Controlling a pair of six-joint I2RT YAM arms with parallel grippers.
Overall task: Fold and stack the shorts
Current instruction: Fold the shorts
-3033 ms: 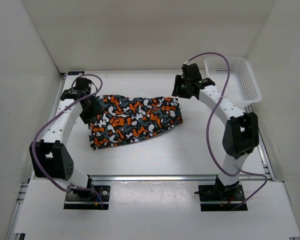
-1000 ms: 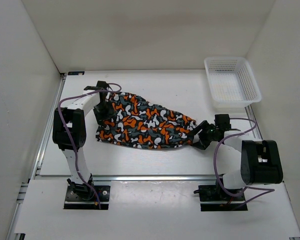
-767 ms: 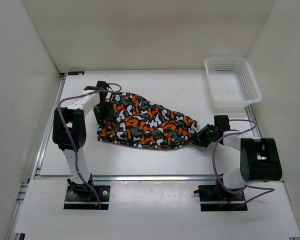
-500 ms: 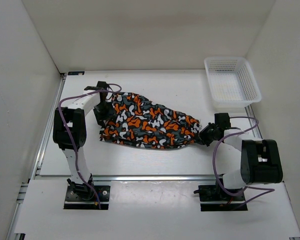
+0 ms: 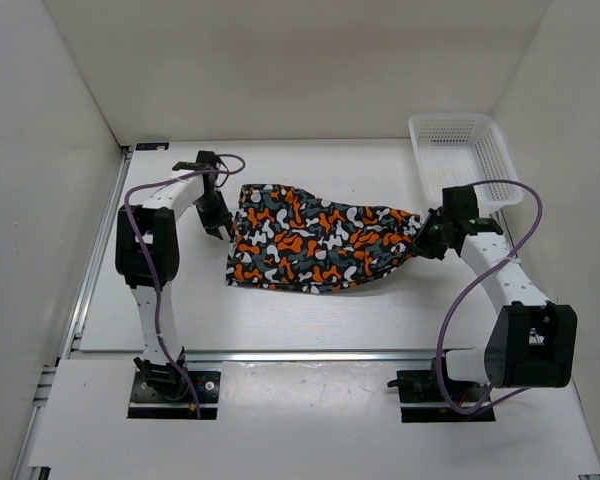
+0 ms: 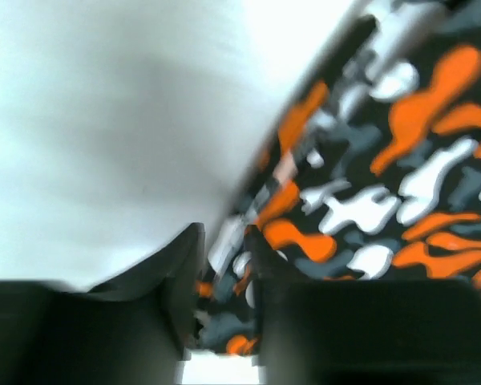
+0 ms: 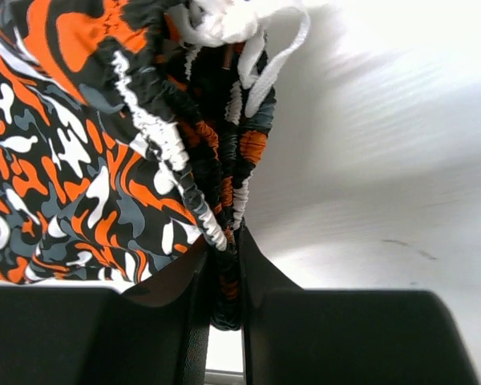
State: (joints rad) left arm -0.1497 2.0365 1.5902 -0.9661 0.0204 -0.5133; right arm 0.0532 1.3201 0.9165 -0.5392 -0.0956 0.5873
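Right gripper (image 5: 427, 238) has travelled away from the arm bases towards the white basket (image 5: 508, 160) over the last half second, and the shorts (image 5: 320, 240) have shifted right with it. Its fingers are clamped on the bunched elastic waistband, with a white drawstring (image 7: 256, 48) looped just beyond. Left gripper (image 5: 218, 222) sits at the shorts' opposite edge. Fabric shows between its fingers (image 6: 184, 273), but the blurred wrist view does not settle whether it is pinched. The shorts lie stretched across the middle of the tabletop (image 5: 310, 320).

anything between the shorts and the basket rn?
Only the right gripper, shut on the shorts at the waistband, short of the basket; top view shows it.
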